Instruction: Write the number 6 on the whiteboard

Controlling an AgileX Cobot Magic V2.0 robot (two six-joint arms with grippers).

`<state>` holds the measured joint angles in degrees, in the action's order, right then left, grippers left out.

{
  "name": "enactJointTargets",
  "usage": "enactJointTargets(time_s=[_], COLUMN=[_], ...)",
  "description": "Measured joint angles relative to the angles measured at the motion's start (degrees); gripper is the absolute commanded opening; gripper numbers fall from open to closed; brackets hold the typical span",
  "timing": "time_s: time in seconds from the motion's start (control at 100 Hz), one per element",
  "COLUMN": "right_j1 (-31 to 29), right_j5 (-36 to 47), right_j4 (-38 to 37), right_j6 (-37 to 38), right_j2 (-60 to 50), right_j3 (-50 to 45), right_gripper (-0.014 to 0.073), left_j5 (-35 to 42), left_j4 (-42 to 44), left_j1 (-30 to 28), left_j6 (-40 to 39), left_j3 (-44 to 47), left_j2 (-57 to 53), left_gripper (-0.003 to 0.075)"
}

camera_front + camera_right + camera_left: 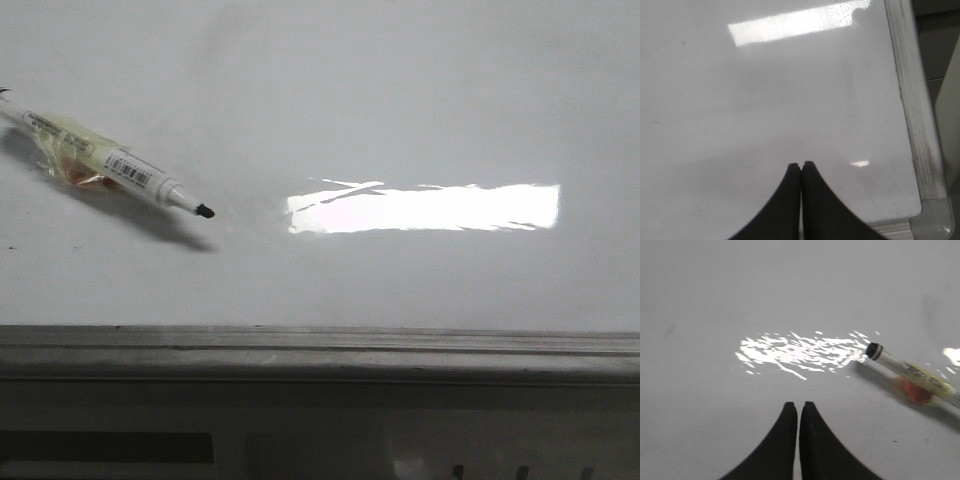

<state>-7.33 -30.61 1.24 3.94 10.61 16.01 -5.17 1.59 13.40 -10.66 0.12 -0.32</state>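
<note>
Rail: nearest me in the front view, a grey metal edge running the full width of the board; past it the white surface begins.
Board: a glossy white whiteboard lying flat, filling nearly all of each view; faint smudges, a bright strip of reflected light right of centre. No digit on it that I can see, so the 6 is not yet begun.
Left fingers: pressed together, tips touching, holding nothing, above bare board.
Right fingers: likewise together and empty, over the board near its corner.
Marker: lies on the board at far left, uncapped, black tip pointing toward the reflection. Yellowish tape wraps its barrel, with something orange under it. In the left wrist view it lies near, off to one side of my left fingers, not touching them.
Handling, board: stiff, heavy enough to stay put, slick; I judge I need not grip it, only press lightly so the tip does not skid.
Handling, marker: light, rigid, round, so it may roll. Best hold looks like the taped mid-barrel, well clear of the wet tip.
Next: part the left fingers and come down across the barrel.
</note>
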Motion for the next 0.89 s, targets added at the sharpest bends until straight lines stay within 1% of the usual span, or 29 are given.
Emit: enactJointTargets(time_s=[0.13, 0.25, 0.42, 0.89], right_j1=[0.0, 0.0, 0.0, 0.0], right_j5=[0.0, 0.0, 0.0, 0.0], right_j4=[0.0, 0.0, 0.0, 0.0], right_j6=[0.0, 0.0, 0.0, 0.0], right_j2=[0.0, 0.0, 0.0, 0.0], right_j3=[0.0, 0.0, 0.0, 0.0], right_gripper=[-0.0064, -0.0064, -0.0064, -0.0064], left_j5=[-0.5, -3.8, -5.9, -6.1], left_j4=[0.6, 0.7, 0.7, 0.7], left_j1=[-5.8, -8.2, -8.5, -8.5], left_j6=[0.0, 0.0, 0.0, 0.0], left_j3=[0.0, 0.0, 0.0, 0.0], left_j2=[0.0, 0.0, 0.0, 0.0], left_gripper=[-0.0020, -0.0020, -0.0020, -0.0020])
